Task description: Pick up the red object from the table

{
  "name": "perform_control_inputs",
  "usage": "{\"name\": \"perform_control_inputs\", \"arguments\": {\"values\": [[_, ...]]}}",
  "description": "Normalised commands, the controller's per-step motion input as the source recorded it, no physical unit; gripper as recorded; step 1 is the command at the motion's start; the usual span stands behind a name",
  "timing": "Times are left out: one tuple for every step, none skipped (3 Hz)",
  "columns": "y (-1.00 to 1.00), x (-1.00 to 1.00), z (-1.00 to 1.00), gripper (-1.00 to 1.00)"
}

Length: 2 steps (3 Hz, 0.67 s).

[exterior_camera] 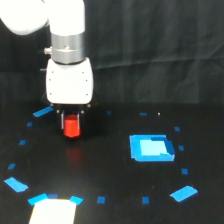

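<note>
- Already the grasp looks made: the claw (71, 119) has its 2 dark fingers (63, 120) set against either side of the red object (72, 127), which sits directly under the white gripper body (69, 80) with its top between the finger ends.
- Below the red object there is a faint reddish glow on the table (115, 165) with a dark gap between glow and block, so I judge the block is off the surface and hanging in the claw (the gap is small, and the picture is soft, so resting contact cannot be ruled out entirely).
- Done, as far as can be seen: approach, closing of the claw on the block, and probably the start of the lift.
- Left, by my reading: raise the block well clear of the table and keep it steady; only 1 thing has to be carried, so nothing else needs touching.
- Off to the exterior view's right of the claw, and nearer the camera, lies the blue square piece (151, 148), well apart from the block and not part of the job.
- Just beside the claw on the exterior view's left is a blue tape strip (43, 111); smaller blue marks ring the area below and around it.
- Nearer the camera than the claw, at the bottom edge, a pale patch (52, 211) shows; what it is cannot be told.
- Risk, as a judgement: the block is short and held near its top, so a slip is possible on a quick lift.
</note>
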Motion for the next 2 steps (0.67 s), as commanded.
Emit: {"name": "perform_control_inputs", "arguments": {"values": [[-0.86,0.49,1.0,-1.0],[-0.53,-0.01,1.0,0.03]]}}
